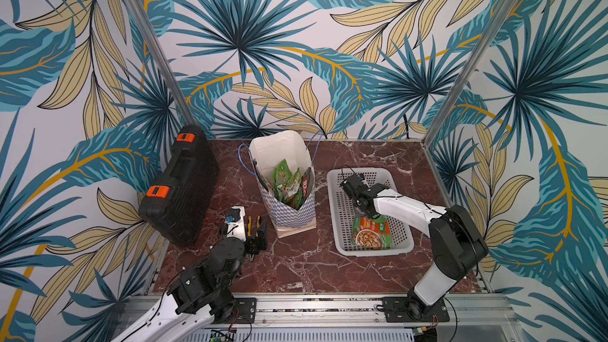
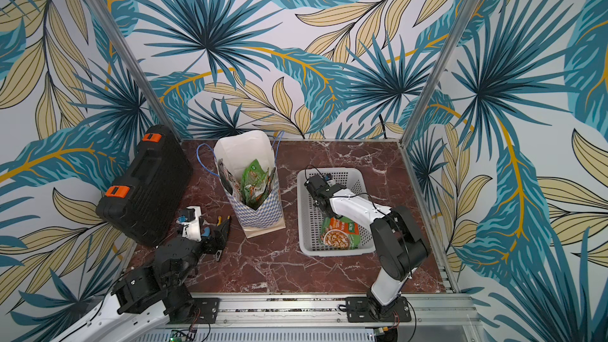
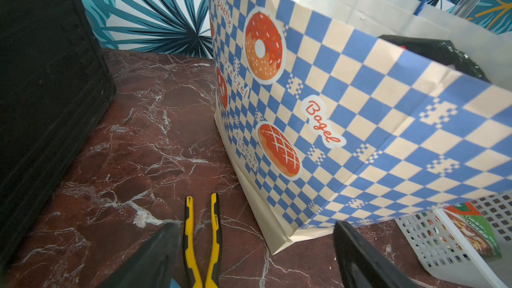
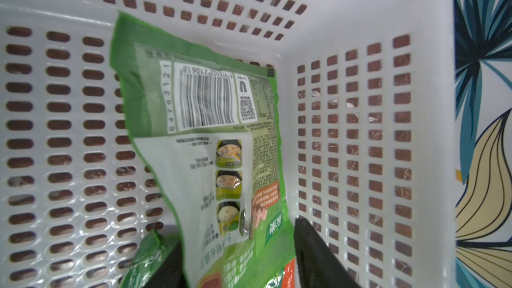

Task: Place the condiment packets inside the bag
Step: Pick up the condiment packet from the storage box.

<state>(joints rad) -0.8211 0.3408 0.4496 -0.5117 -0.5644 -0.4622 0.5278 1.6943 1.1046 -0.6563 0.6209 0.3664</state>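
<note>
The bag (image 1: 289,212) is stood upright on the worktop (image 1: 312,268), between a black case (image 1: 181,189) and a white basket (image 1: 362,171). Its mouth is open, and several green packets (image 1: 286,182) are seen standing inside it, with a dark packet (image 1: 306,183) against the wall nearer the basket.

One more green packet (image 1: 370,233) is found in the basket, at the end nearer the arms, its food photo turned up in both top views. The right fingers (image 1: 363,210) are lowered into the basket at a different packet. In the right wrist view a packet's back (image 4: 221,134), with its barcode, is seen tilted up between the two fingers, which are set partly apart on either side of it. Whether it is actually pinched cannot be told. A corner of a second green pouch (image 4: 144,259) is seen beside one finger.

The left fingers (image 1: 260,235) are held low over the worktop just beside the bag's near corner, spread wide, with nothing between them. Yellow-handled pliers (image 3: 202,239) are laid on the worktop by them, between case and bag.
</note>
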